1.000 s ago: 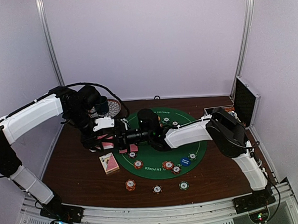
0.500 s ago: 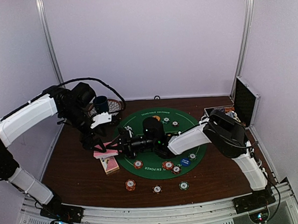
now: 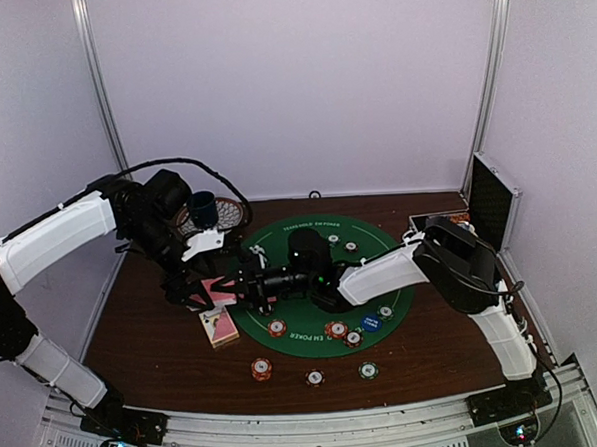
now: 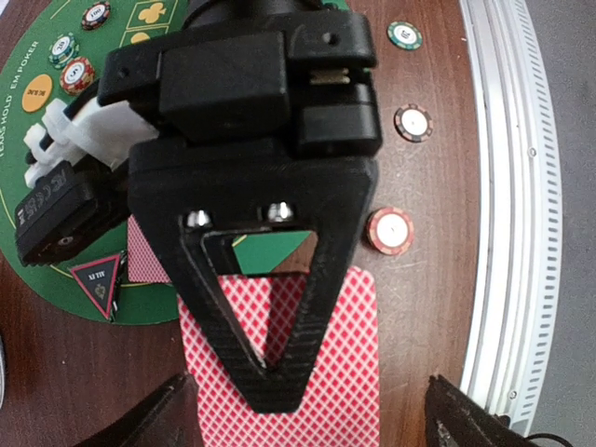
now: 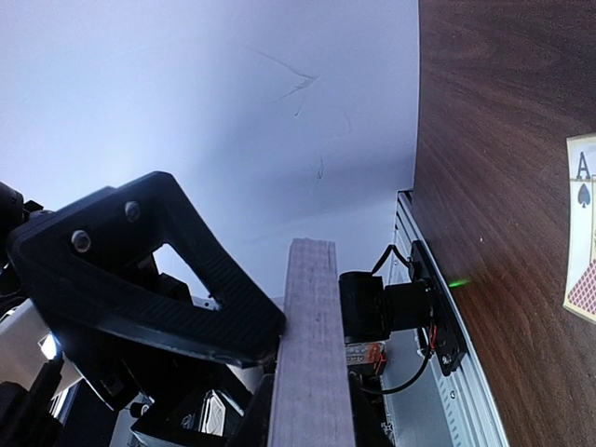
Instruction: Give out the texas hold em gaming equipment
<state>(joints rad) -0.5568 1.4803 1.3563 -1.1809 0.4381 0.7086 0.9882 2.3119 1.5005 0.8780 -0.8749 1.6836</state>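
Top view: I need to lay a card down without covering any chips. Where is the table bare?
Bare wood lies between the card stack and the table's left edge, and at the near right between the green mat and the right arm. Crowded: the mat's near rim with its chips, and its left edge, where the left gripper and right gripper meet.

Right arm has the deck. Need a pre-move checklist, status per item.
1. Grip: right gripper shut on card deck: ok.
2. Deck stacked flush in that grip, seen from the right wrist: ok.
3. Release: left gripper open: ok.
4. Left gripper's fingers clear of the deck: cannot tell, one sits close to its edge.
5. Clearance over the card pack lying on the table below: cannot tell.
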